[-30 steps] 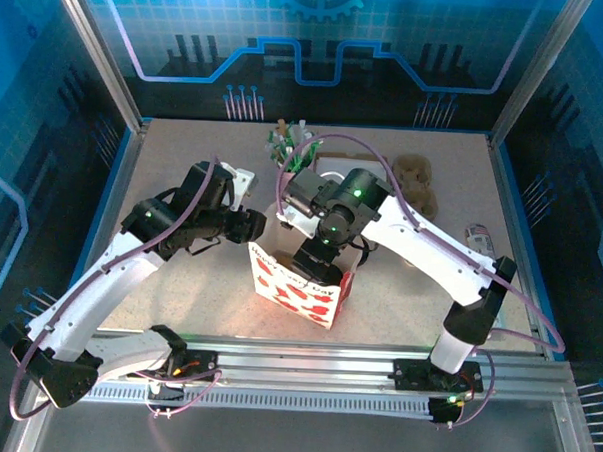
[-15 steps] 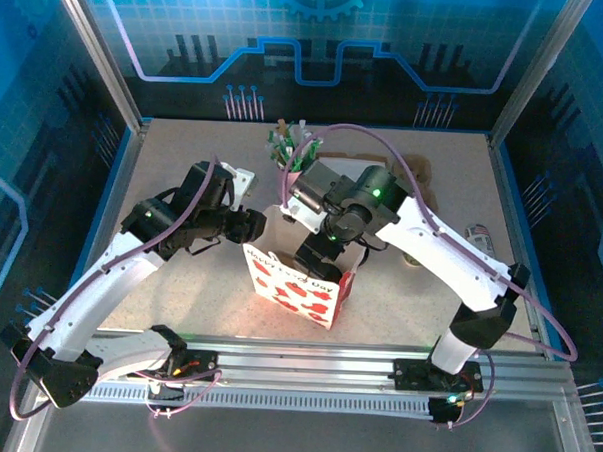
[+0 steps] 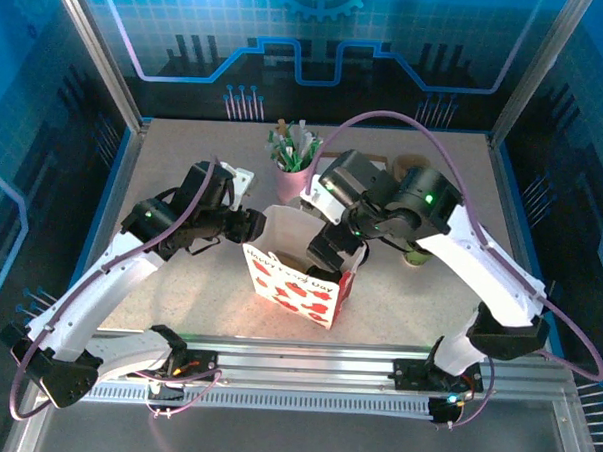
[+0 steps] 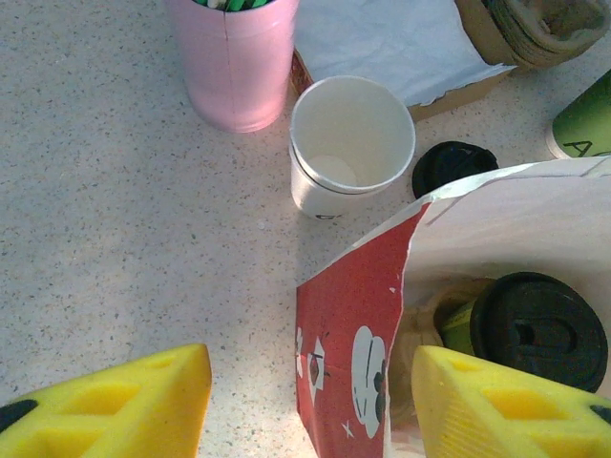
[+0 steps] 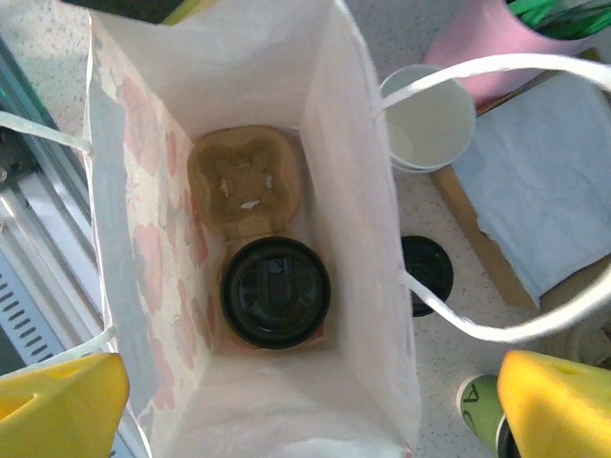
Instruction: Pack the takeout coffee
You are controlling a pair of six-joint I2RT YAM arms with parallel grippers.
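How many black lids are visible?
2. One black lid caps a cup inside the paper bag; a loose lid lies beside the white cup. The green cup outside the bag is cut off, so a third may be hidden.

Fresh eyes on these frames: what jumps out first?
The open white paper bag with red prints stands front and centre, the left hand straddling its wall and the right hand hanging open above its mouth. Inside, a green cup with a black lid sits in a brown cardboard carrier. The empty white paper cup stands outside, beside the pink cup of sticks.
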